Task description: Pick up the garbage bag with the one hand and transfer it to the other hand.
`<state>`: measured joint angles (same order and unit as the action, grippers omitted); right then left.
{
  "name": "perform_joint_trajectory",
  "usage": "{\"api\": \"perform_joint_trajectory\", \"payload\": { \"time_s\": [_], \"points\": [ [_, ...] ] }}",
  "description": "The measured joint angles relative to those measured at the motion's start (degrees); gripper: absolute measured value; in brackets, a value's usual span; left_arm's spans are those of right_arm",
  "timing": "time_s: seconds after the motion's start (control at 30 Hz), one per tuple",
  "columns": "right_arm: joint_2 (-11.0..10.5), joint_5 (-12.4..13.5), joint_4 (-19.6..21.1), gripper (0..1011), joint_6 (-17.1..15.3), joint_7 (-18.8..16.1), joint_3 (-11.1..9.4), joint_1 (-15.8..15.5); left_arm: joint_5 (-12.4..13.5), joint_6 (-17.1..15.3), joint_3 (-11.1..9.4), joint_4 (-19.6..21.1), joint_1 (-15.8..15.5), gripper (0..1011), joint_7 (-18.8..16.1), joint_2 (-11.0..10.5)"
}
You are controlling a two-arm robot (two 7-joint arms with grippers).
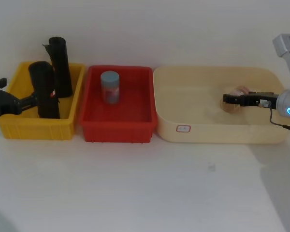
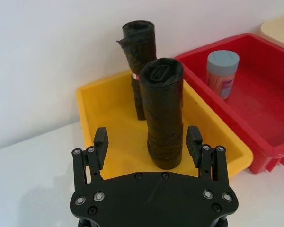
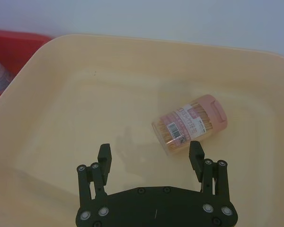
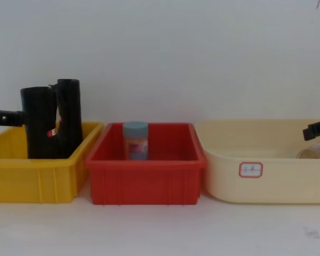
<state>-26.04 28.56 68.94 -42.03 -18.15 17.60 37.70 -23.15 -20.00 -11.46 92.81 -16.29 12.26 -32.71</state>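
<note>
While the cream tray spans the right of the head view, the right gripper hangs over its floor with fingers spread wide and nothing between them, well apart from the work. The receiving half of the task looks unstarted. At the far left sits the yellow bin. The garbage bag stands upright on the bin's floor near the front wall, with a slimmer, taller black roll just behind it. Judging by that, no lift has been made: the bag is not yet gripped, raised or passed over. The left gripper reaches in from the left edge of the head view, level with the bag's middle. In the left wrist view its fingers stand apart on either side of the bag without pressing it. Closing, lifting and the hand-over are all left to do.

It is hard to make out whether the fingertips flank the bag or stop just short of it. The left arm is cut off by the frame edge. A toothpick jar lies on its side in the tray near the right gripper, which partly hides it in the head view. A small red-and-white label shows between the two rolls, and I cannot tell which roll bears it.
</note>
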Motion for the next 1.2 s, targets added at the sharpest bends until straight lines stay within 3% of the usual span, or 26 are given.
{"api": "perform_joint_trajectory", "payload": {
  "time_s": [0.5,1.2],
  "points": [
    [0.0,0.0,-0.1,1001,-0.1,0.0,0.0,0.0,-0.4,1.4,-1.8,-7.9,-5.0,1000,5.6,1.5],
    [0.0,0.0,-0.1,1001,-0.1,0.0,0.0,0.0,-0.4,6.1,-6.9,-22.1,-13.6,1000,13.4,5.0]
  ]
}}
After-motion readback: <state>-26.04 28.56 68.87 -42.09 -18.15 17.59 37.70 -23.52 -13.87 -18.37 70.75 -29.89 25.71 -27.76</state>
